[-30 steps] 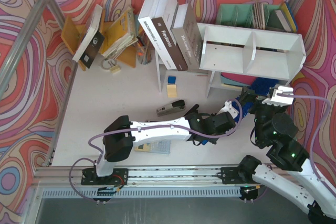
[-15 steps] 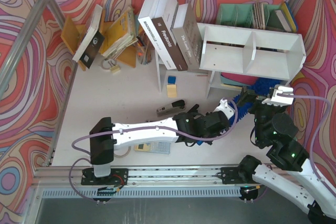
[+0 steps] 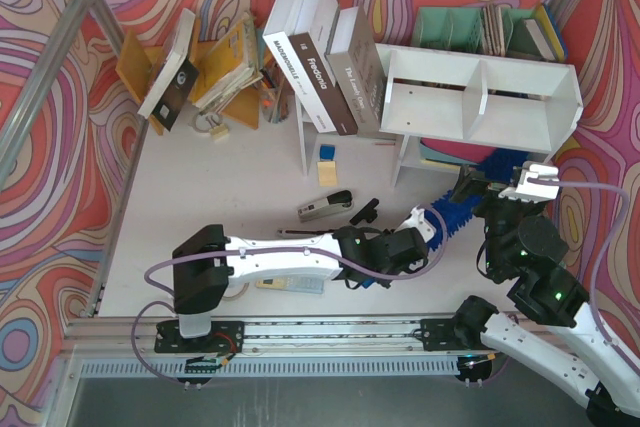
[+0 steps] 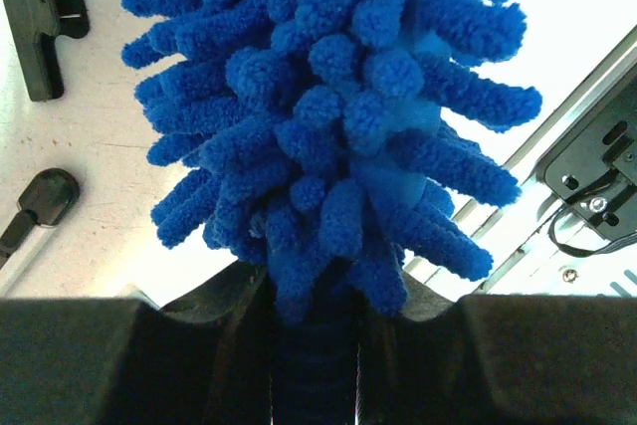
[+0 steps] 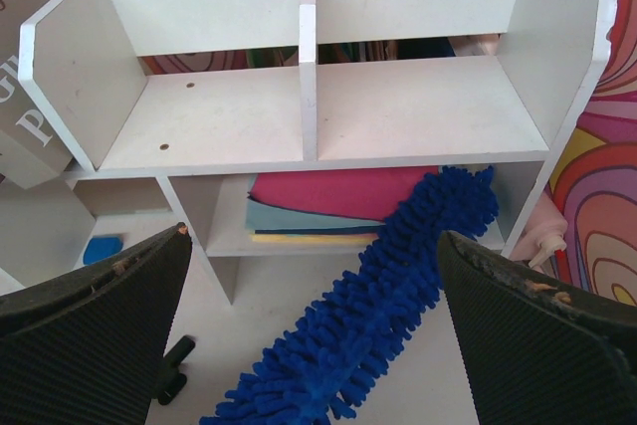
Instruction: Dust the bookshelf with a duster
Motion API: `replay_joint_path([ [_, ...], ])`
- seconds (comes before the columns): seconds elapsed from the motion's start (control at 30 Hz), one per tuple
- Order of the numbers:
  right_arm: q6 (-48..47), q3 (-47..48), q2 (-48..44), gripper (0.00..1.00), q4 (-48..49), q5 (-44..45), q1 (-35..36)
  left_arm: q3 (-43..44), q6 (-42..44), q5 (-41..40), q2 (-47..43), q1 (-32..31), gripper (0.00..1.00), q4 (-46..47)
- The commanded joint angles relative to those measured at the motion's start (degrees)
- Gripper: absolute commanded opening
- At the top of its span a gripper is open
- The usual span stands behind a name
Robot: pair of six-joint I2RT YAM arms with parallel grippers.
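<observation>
The blue fluffy duster (image 3: 462, 205) is held slanted above the table, its far tip at the lower tier of the white bookshelf (image 3: 480, 97). My left gripper (image 3: 422, 230) is shut on the duster's ribbed blue handle (image 4: 314, 365). The chenille head (image 4: 338, 106) fills the left wrist view. My right gripper (image 3: 500, 190) hovers in front of the shelf, open wide and empty. In the right wrist view its fingers (image 5: 95, 340) straddle the duster (image 5: 373, 320) from above, apart from it. The bookshelf (image 5: 309, 116) shows two bare cubbies.
Pink, teal and yellow folders (image 5: 323, 196) lie in the shelf's lower tier. A teal file organiser (image 3: 470, 27) stands behind the shelf. Large leaning books (image 3: 320, 62) and an orange book rack (image 3: 215, 62) are at the back left. A grey and black stapler (image 3: 325, 205) lies mid-table.
My left gripper has drawn back a little to the left and toward the near edge, taking the duster's handle end with it. The right arm has not moved.
</observation>
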Motion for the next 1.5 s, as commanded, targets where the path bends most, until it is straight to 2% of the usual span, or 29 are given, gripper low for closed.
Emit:
replay_joint_path([
  [0.0, 0.26, -0.2, -0.6, 0.98, 0.73, 0.26, -0.13, -0.07, 1.21, -2.5, -2.64, -0.96, 0.0, 1.92],
  [0.33, 0.28, -0.17, -0.42, 0.99, 0.68, 0.25, -0.17, 1.83, 3.41, -3.13, -6.12, -3.05, 0.0, 4.15],
  [0.93, 0.18, -0.3, -0.11, 0.99, 0.83, 0.1, -0.13, -1.28, 1.31, -3.46, -1.3, -2.98, 0.0, -0.02],
  [1.17, 0.17, -0.25, -0.1, 0.99, 0.81, 0.17, -0.14, -1.62, 1.91, -8.0, -5.97, -2.97, 0.0, 1.46],
  [1.47, 0.18, -0.27, -0.16, 0.99, 0.81, 0.04, -0.13, -4.13, 1.03, -9.87, -10.65, -1.18, 0.0, 4.92],
])
